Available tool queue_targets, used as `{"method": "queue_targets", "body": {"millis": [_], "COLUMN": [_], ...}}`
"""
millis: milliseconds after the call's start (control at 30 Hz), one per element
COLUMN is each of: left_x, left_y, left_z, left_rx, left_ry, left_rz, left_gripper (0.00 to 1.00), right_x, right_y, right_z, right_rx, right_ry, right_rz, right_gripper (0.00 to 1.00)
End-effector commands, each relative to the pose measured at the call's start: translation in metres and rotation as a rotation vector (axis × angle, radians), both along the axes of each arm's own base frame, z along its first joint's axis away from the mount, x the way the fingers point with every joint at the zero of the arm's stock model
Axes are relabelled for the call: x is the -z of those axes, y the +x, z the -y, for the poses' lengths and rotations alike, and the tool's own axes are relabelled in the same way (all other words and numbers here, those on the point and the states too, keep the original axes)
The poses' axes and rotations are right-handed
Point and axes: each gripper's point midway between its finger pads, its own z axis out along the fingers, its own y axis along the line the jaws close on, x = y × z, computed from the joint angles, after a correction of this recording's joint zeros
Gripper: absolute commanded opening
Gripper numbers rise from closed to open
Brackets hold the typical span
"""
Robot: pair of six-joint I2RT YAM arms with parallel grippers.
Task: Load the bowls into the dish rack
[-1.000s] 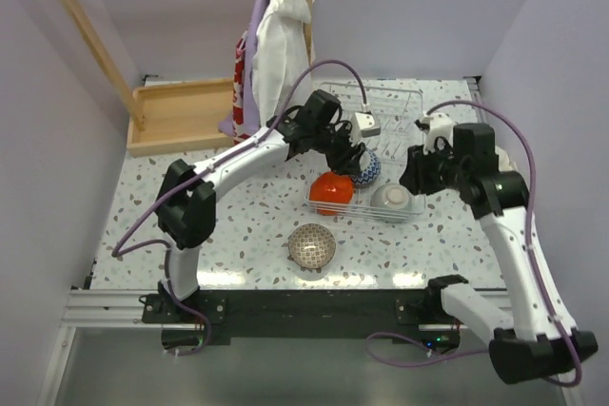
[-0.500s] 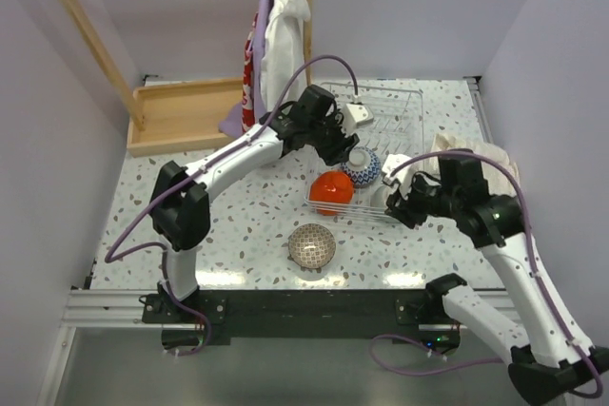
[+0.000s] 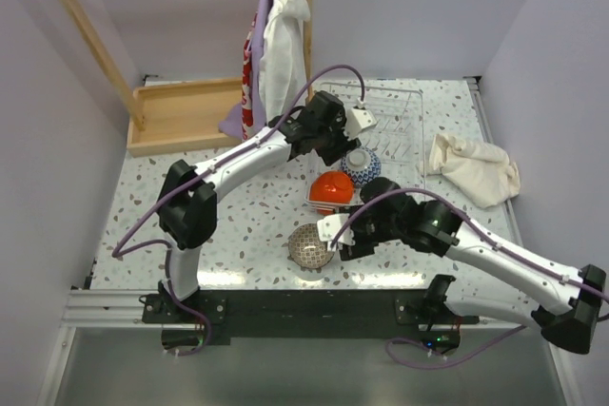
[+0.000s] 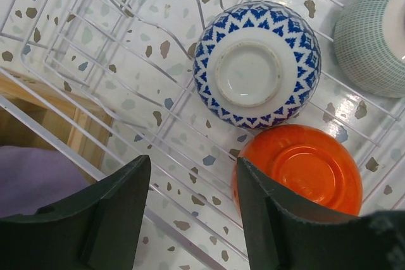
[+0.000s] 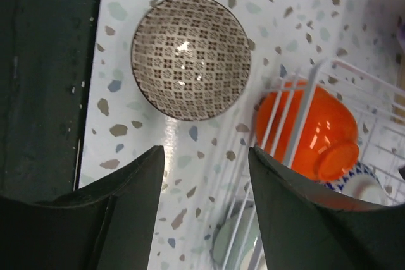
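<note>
The white wire dish rack (image 3: 395,116) holds an upside-down orange-red bowl (image 3: 332,189) and a blue-and-white patterned bowl (image 3: 363,166). A brown-patterned bowl (image 3: 311,245) stands upright on the table in front of the rack. My left gripper (image 3: 339,143) is open and empty above the rack; its view shows the blue bowl (image 4: 256,64), the orange bowl (image 4: 304,169) and a mint green bowl (image 4: 373,42). My right gripper (image 3: 335,238) is open and empty just right of the brown bowl (image 5: 190,55), with the orange bowl (image 5: 307,131) and the green bowl (image 5: 237,238) beside it.
A wooden tray (image 3: 181,116) lies at the back left. Cloths (image 3: 276,35) hang from a wooden frame behind the rack. A crumpled beige cloth (image 3: 473,166) lies to the right of the rack. The black base rail (image 5: 44,61) runs along the near table edge.
My right arm has swung from the rack's right side down and left to the front of the table beside the brown-patterned bowl. My left gripper has barely moved over the rack.
</note>
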Motion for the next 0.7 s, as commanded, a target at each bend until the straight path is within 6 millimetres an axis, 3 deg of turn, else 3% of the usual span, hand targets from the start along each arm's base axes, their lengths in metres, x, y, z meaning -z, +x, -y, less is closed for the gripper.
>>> {"method": "queue_targets", "body": {"millis": [0, 133, 300, 667], "left_x": [-0.014, -0.016, -0.023, -0.033], "left_y": [0.016, 0.015, 0.011, 0.012], "left_z": [0.002, -0.002, -0.007, -0.015], "left_rx": [-0.027, -0.044, -0.047, -0.076], "left_ry": [-0.001, 0.005, 0.001, -0.002], "left_rz": [0.064, 0.071, 0.078, 0.105], "left_gripper": [0.63, 0.67, 0.69, 0.69], "right_x": [0.017, 0.038, 0.05, 0.082], "right_y": [-0.009, -0.022, -0.018, -0.031], "right_z": [-0.022, -0.032, -0.05, -0.059], "right_rx": [-0.142, -0.211, -0.21, -0.3], "right_ry": [-0.034, -0.101, -0.107, -0.174], "right_rz": [0.079, 0.051, 0.054, -0.001], "right_gripper": [0.62, 0.62, 0.62, 0.55]}}
